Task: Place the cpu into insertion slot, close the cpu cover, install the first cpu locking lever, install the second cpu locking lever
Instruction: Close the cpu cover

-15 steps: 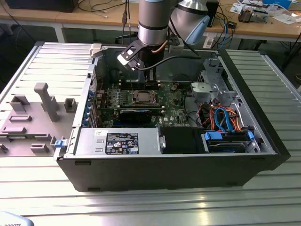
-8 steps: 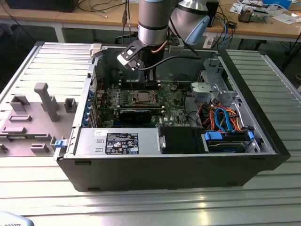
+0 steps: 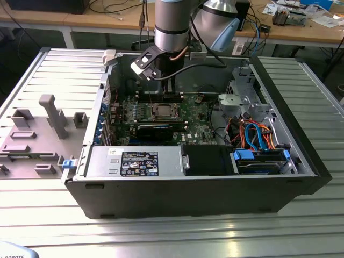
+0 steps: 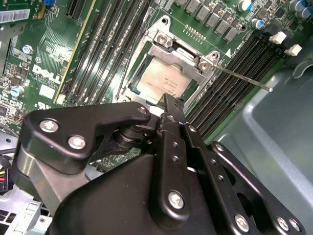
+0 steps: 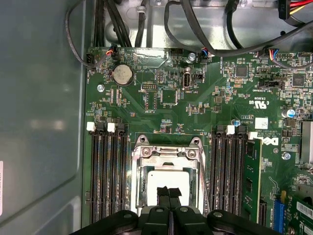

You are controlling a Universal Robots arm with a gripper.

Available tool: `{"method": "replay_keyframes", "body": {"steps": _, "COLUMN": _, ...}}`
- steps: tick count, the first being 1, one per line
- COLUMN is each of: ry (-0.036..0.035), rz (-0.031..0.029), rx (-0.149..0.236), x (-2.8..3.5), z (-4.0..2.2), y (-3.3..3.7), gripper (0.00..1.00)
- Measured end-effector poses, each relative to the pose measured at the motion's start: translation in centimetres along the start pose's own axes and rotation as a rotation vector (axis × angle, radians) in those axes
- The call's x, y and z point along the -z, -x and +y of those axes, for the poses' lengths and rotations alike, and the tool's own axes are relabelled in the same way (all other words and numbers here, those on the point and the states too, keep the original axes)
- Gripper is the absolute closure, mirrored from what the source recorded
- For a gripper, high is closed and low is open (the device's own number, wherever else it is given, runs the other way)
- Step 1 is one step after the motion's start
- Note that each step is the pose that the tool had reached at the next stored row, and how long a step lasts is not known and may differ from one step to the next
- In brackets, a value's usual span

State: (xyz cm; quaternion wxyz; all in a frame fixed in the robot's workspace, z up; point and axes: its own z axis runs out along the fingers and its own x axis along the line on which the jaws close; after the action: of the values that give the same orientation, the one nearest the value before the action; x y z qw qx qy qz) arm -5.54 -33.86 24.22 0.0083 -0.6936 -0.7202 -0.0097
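The dull grey square cpu [image 5: 166,177] lies in the dark-rimmed insertion slot [image 5: 144,191], framed by the shiny metal cpu cover [image 5: 166,152]. The black gripper [image 5: 168,192], fingers [image 5: 163,192] pressed together and empty, hides one edge of it.

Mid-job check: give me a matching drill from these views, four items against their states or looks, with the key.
1. cpu
2. cpu cover
3. gripper
4. coin battery

A. round and silver
B. fingertips together, over the chip
C. flat metal frame lying around the chip
D. pale grey top showing through the frame's window

Pairs: 1-D, 2-C, 3-B, 4-A
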Motion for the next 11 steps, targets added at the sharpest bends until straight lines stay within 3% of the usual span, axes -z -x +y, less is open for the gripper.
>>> {"method": "replay_keyframes", "body": {"steps": 7, "ry": 0.0, "rz": 0.0004, "rx": 0.0, "x": -0.09, "z": -0.26, "y": 0.0, "gripper": 0.89}}
{"method": "replay_keyframes", "body": {"steps": 11, "ry": 0.0001, "rz": 0.0006, "rx": 0.001, "x": -0.68, "z": -1.47, "y": -0.04, "gripper": 0.89}}
